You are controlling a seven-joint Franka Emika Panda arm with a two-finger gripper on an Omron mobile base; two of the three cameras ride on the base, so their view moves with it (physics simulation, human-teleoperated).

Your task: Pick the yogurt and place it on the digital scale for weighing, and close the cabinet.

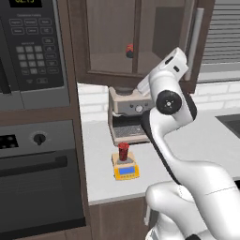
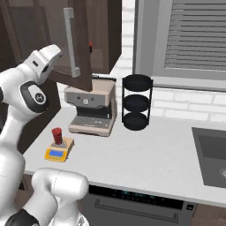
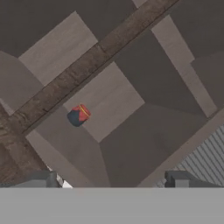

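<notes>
On the flat yellow digital scale (image 1: pixel 126 168) stands the cylindrical yogurt (image 1: pixel 123 151).

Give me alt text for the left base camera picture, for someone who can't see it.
A red yogurt cup stands on a small yellow digital scale on a pale counter, in front of a coffee machine. The white robot arm reaches up toward the open dark wood cabinet, where a small red-and-blue thing sits. A microwave and oven fill the left.

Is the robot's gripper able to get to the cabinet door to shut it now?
Probably yes. The gripper is open and empty, raised right at the open cabinet. The yogurt already sits on the digital scale below, so nothing seems to block the door.
</notes>
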